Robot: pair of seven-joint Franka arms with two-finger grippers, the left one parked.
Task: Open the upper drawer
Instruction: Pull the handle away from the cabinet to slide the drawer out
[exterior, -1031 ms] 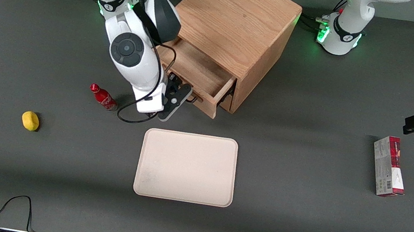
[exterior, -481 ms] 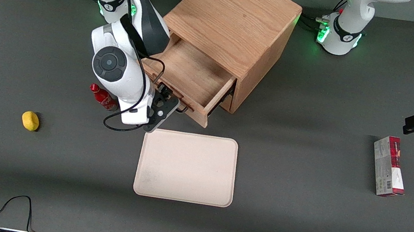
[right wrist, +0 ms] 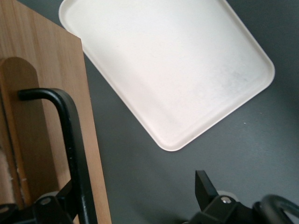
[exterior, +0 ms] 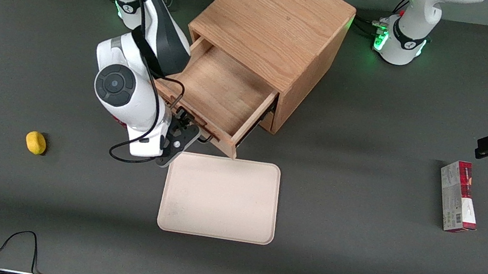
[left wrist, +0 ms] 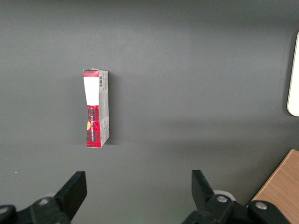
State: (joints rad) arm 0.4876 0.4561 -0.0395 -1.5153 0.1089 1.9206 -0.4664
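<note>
The upper drawer [exterior: 214, 95] stands pulled well out of the oak cabinet [exterior: 274, 24], its front panel coming toward the front camera and slanting toward my working end of the bench [exterior: 353, 252]; the near corner of that panel reaches just over the far edge of the cream tray [exterior: 220, 197]. The drawer's long axis, across its front, runs on a diagonal, and its shallow wooden floor lies bare and open to view. Its black bar handle [right wrist: 74, 149] runs along the front panel, standing off the wood on a curved end. My hand [exterior: 185, 133] is at that handle, on the face of the drawer front, just above the tray's far corner; one finger [right wrist: 205, 189] shows apart from the bar, and my fingers are open around the handle, not closed on it. My forearm slopes down from above the drawer's open side, wrist turned so the hand points toward the drawer front, with a black cable looping beneath it. The bench is a dark grey mat, with a pale wall at its far edge. A yellow lump [exterior: 36, 143] lies toward my end of the bench, well apart from the tray, and a red and white carton [exterior: 458, 196] lies flat toward the parked arm's end.
</note>
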